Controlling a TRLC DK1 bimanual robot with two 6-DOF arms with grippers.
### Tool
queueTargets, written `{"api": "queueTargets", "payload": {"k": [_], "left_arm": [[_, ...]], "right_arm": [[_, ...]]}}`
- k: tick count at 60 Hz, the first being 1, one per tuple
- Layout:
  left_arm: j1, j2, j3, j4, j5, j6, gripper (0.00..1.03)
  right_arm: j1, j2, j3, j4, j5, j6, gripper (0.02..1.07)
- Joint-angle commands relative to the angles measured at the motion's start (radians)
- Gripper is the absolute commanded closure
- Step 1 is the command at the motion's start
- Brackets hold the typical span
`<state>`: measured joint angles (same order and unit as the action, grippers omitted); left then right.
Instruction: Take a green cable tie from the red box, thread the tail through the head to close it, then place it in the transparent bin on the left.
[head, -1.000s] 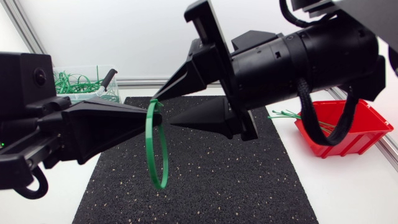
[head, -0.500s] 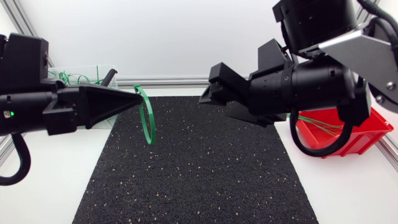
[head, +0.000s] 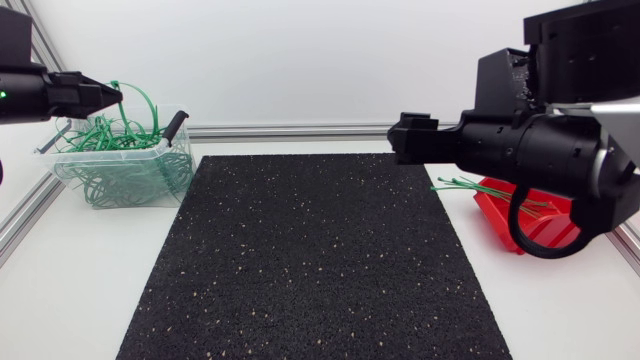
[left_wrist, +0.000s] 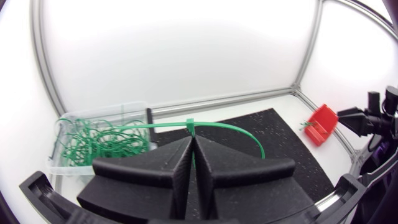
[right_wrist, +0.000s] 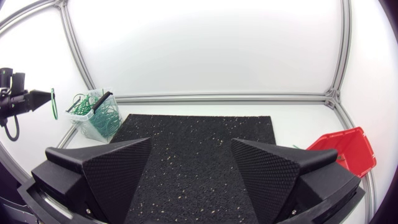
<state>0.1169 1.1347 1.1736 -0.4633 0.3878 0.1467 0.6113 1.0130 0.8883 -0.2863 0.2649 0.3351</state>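
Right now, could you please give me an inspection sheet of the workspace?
Surface: black speckled mat on the white table.
Job's things: closed green cable tie held up near the transparent bin, not yet in it; bin holds many green ties; red box with loose ties poking over its rim.
Clutter: nothing seen.
Grippers: left gripper fingers shut on the cable tie; right gripper fingers open, empty.
Cables: black cable loop hanging from the right arm by the red box.
Surroundings: white walls and metal frame rails.

Counted 2 grippers: left gripper (left_wrist: 192, 138), right gripper (right_wrist: 191, 142). 1 red box (right_wrist: 348, 152), 1 transparent bin (head: 130, 178), 1 black mat (head: 310, 260), 1 looped tie (left_wrist: 230, 126).
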Motion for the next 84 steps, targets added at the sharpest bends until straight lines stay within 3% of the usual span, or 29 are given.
{"api": "queueTargets", "payload": {"k": [1,14,26,36,39,47,61,77,84], "left_arm": [[0.058,0.073,0.098,0.038,-0.036,0.045,0.98],[0.118,0.313,0.307,0.126,-0.173,0.071,0.98],[0.104,0.485,0.437,0.157,-0.262,0.071,0.98],[0.067,0.580,0.471,0.187,-0.337,0.086,0.84],[0.058,0.609,0.482,0.189,-0.360,0.091,0.73],[0.041,0.662,0.497,0.173,-0.399,0.097,0.05],[0.041,0.565,0.394,0.155,-0.402,0.099,0.03],[0.041,0.297,0.095,0.291,-0.400,0.151,0.04],[0.033,0.194,-0.025,0.305,-0.395,0.152,0.04]], "right_arm": [[-0.028,-0.044,-0.040,0.038,0.027,-0.079,0.13],[-0.073,-0.100,-0.068,0.096,0.053,-0.183,0.13],[-0.108,-0.131,-0.069,0.105,0.063,-0.242,0.13],[-0.133,-0.154,-0.071,0.105,0.060,-0.261,0.13],[-0.142,-0.162,-0.074,0.105,0.057,-0.266,0.13],[-0.162,-0.188,-0.078,0.096,0.046,-0.280,0.13],[-0.208,-0.251,-0.080,0.070,0.023,-0.292,0.13],[-0.343,-0.338,-0.129,0.076,-0.056,-0.304,0.13],[-0.380,-0.383,-0.176,0.104,-0.070,-0.321,0.13]]}}
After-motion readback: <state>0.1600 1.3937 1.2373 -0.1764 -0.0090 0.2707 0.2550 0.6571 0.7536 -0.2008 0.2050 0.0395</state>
